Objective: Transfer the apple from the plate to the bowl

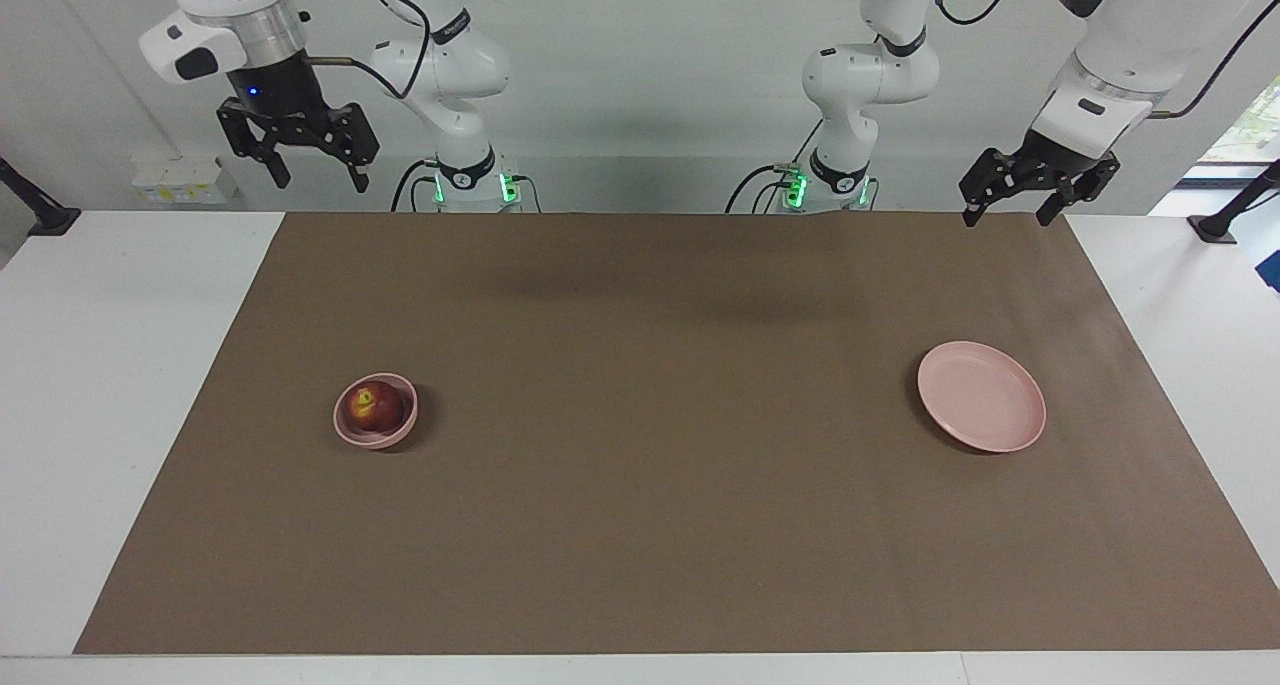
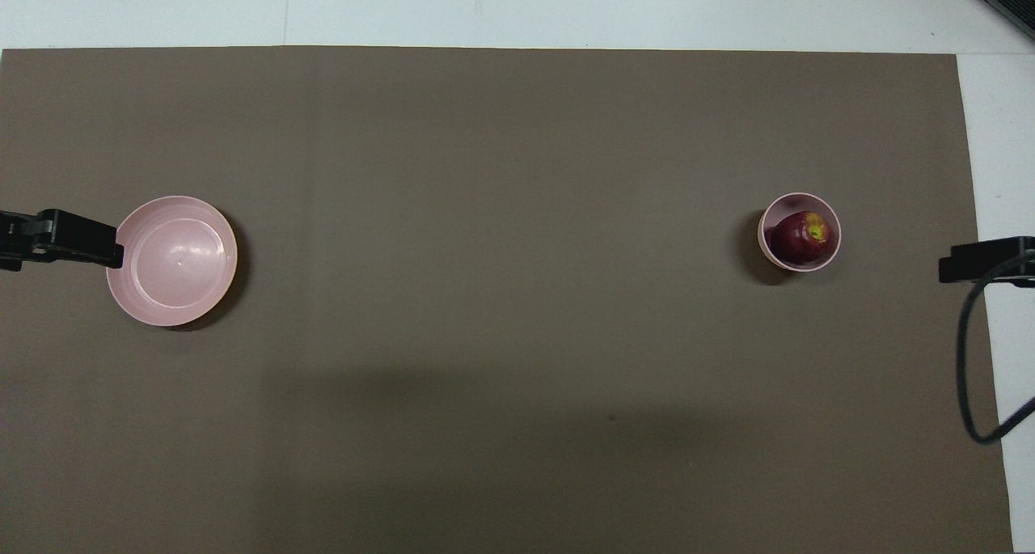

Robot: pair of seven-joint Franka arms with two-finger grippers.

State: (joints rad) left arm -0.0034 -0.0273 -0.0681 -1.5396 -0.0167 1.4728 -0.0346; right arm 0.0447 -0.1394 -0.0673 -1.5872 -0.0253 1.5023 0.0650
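Observation:
The dark red apple (image 1: 374, 406) with its yellowish stem patch lies in the small pink bowl (image 1: 347, 433) at the right arm's end of the table; apple (image 2: 800, 236) and bowl (image 2: 831, 251) also show in the overhead view. The wide pink plate (image 1: 981, 396) is bare at the left arm's end, and it shows in the overhead view (image 2: 174, 260) too. My right gripper (image 1: 313, 175) hangs high, open and empty, over the table's edge at its own end. My left gripper (image 1: 1007, 212) hangs high, open and empty, over the mat at its end.
A brown mat (image 1: 640, 485) covers most of the white table (image 1: 120, 385). A black cable (image 2: 970, 360) hangs from the right arm. Plate and bowl stand far apart, with bare mat between them.

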